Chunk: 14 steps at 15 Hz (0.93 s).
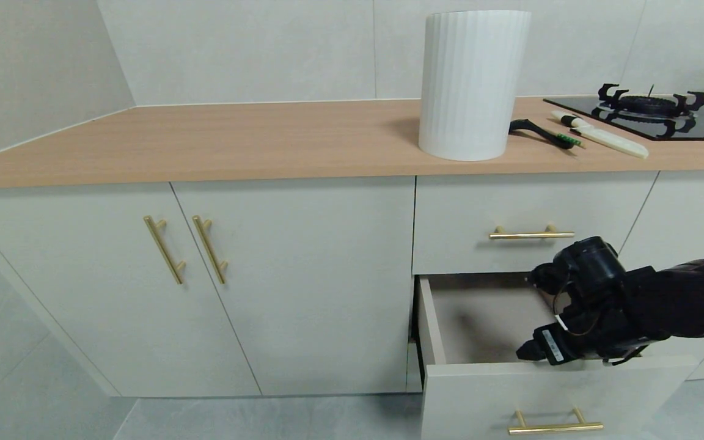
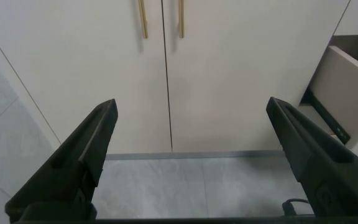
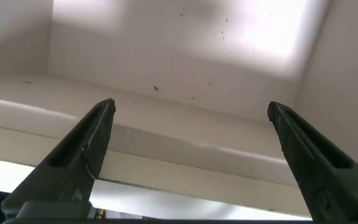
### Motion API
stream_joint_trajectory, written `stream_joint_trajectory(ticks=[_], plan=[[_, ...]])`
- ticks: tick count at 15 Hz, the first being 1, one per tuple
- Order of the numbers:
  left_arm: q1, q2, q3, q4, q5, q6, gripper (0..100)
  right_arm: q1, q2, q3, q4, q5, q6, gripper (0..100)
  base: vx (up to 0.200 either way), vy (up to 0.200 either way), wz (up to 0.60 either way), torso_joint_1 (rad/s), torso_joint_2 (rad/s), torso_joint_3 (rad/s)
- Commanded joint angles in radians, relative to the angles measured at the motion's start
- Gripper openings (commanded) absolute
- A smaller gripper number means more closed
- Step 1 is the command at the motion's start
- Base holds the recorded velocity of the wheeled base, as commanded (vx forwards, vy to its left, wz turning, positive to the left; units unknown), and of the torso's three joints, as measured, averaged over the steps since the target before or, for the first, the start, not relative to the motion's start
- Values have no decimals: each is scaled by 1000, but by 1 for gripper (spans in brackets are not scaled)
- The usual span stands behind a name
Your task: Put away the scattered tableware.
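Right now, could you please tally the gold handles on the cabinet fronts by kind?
Upright door handles: 2, one beside the other
Level drawer handles: 2, on the shut drawer and the open drawer
Total: 4

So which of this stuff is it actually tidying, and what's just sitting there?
Part of the job: knife, black utensil, open drawer, right gripper.
Just there: white canister, stove, cupboard doors.
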<state>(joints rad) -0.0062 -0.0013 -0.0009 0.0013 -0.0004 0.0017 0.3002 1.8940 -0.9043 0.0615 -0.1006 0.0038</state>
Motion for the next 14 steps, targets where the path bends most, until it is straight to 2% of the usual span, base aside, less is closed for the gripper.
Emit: stream_joint_trajectory(ticks=[1, 6, 14], plan=[[0, 1, 1, 0, 0, 0, 100, 5, -26, -15, 58, -1, -18, 100, 0, 0, 0, 0, 0, 0], [0, 1, 1, 0, 0, 0, 100, 40, -53, -30, 270, -10, -74, 100, 0, 0, 0, 0, 0, 0], [0, 1, 1, 0, 0, 0, 100, 105, -56, -30, 492, -42, -102, 100, 0, 0, 0, 0, 0, 0]])
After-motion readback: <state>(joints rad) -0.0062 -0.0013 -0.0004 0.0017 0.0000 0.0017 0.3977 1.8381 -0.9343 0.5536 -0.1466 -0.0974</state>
